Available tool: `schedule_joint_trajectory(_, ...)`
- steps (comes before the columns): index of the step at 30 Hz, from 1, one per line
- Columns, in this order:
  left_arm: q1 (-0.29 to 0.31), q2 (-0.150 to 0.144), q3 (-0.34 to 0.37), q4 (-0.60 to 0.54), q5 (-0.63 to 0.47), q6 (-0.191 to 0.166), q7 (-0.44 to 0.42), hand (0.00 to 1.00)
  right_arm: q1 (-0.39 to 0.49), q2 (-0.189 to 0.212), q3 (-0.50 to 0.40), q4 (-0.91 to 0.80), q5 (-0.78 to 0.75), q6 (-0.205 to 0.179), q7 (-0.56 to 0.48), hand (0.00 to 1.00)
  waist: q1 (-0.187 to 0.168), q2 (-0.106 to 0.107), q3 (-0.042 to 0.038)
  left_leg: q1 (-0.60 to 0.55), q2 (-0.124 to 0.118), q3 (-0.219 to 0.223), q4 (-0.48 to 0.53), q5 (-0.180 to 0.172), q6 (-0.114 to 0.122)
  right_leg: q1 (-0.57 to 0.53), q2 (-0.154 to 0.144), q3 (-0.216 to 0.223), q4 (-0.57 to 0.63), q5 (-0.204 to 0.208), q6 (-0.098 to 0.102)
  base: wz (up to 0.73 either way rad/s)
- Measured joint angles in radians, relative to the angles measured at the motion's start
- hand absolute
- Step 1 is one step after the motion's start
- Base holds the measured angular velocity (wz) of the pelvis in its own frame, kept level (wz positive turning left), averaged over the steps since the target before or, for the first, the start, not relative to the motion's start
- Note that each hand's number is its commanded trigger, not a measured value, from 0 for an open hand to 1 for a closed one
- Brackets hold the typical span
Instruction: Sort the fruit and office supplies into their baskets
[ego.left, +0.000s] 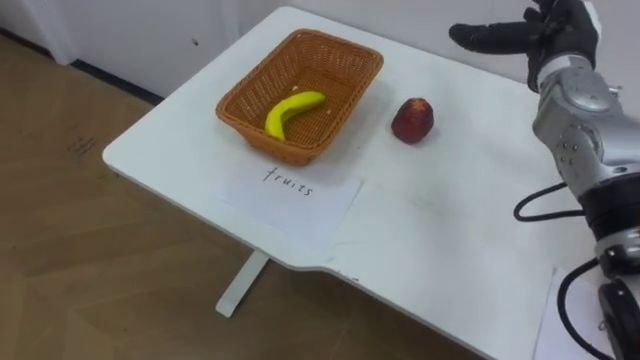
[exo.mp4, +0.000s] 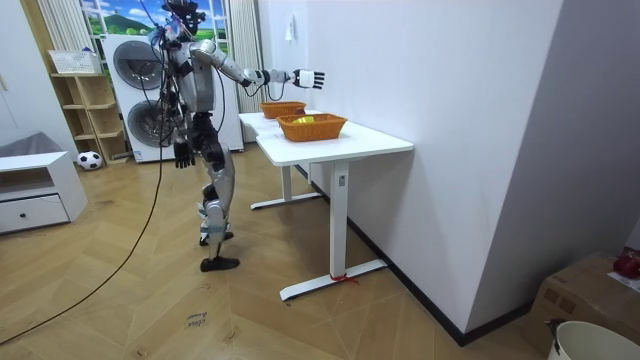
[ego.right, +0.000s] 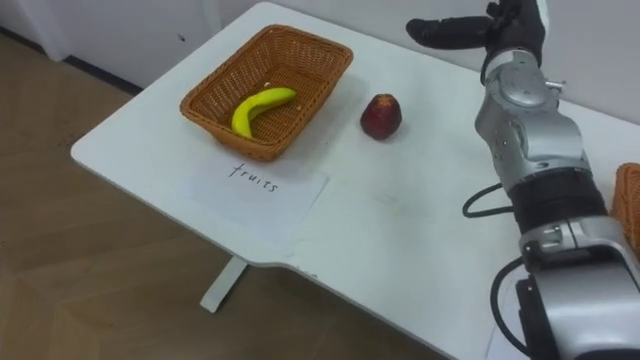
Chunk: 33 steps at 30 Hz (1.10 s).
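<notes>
A wicker basket (ego.left: 345, 60) stands on the left part of the white table (ego.left: 440, 230) with a yellow banana (ego.left: 290, 112) in it. A red apple (ego.left: 412, 120) lies on the table just right of that basket. My right hand (ego.left: 530, 35) hovers open above the table's far side, beyond and to the right of the apple, fingers straight and holding nothing. In the room view this hand (exo.mp4: 305, 78) reaches out over the two baskets. My left hand (exo.mp4: 183, 154) hangs relaxed at my side. A second wicker basket (ego.right: 630, 200) shows at the right edge.
A sheet of paper with a handwritten label (ego.left: 295, 195) lies in front of the fruit basket near the table's front edge. A wall runs behind the table. In the room stand a washing machine (exo.mp4: 135, 95), a shelf (exo.mp4: 85, 110) and a low white cabinet (exo.mp4: 35, 195).
</notes>
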Motion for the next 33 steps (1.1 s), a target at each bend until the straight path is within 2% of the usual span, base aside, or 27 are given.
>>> schedule_joint_trajectory(4,-0.001,0.0,-0.036,-0.001,0.002,-0.001,-0.007,0.0,0.007,0.002,0.037,0.031,-0.038,0.002,0.023,0.0,0.004,-0.003,0.0004,-0.011,0.0,0.004,0.0,0.0,0.0,-0.015,-0.002,-0.003,0.003,0.0,0.0,-0.03)
schedule_joint_trajectory(8,-0.001,-0.001,-0.037,-0.005,0.003,-0.001,-0.019,0.0,0.007,0.003,0.04,0.038,-0.073,0.003,0.03,0.0,0.009,-0.007,0.0019,-0.024,-0.001,0.002,0.002,0.002,0.002,-0.029,-0.005,-0.014,0.012,0.0,0.0,0.01)
schedule_joint_trajectory(11,-0.002,0.0,-0.038,-0.008,0.002,-0.002,-0.019,0.0,0.007,0.002,0.045,0.037,-0.077,0.003,0.03,0.0,0.021,-0.013,0.0049,-0.024,-0.001,-0.002,0.002,0.002,0.002,-0.035,-0.006,-0.023,0.013,0.0,0.0,0.01)
schedule_joint_trajectory(17,-0.007,0.001,-0.048,-0.012,0.001,-0.01,-0.017,0.0,0.007,0.003,0.11,0.057,-0.104,-0.002,0.042,0.0,0.027,-0.026,0.0128,-0.038,0.0,-0.004,0.003,0.002,0.002,-0.045,-0.005,-0.025,0.013,0.0,0.0,0.01)
schedule_joint_trajectory(26,-0.017,0.001,-0.071,-0.017,-0.007,-0.043,-0.017,0.0,0.02,0.01,0.117,0.074,-0.11,-0.012,0.082,0.0,0.049,-0.038,0.0139,-0.052,0.001,0.005,0.005,0.002,0.003,-0.061,-0.006,-0.023,0.014,0.0,0.0,-0.02)
schedule_joint_trajectory(33,-0.032,0.001,-0.075,0.013,-0.007,-0.054,-0.023,0.0,0.021,0.042,0.119,0.074,-0.153,-0.037,0.116,0.0,0.065,-0.041,0.0141,-0.053,0.003,0.009,0.004,0.002,0.003,-0.068,-0.006,-0.021,0.014,0.0,0.0,-0.01)
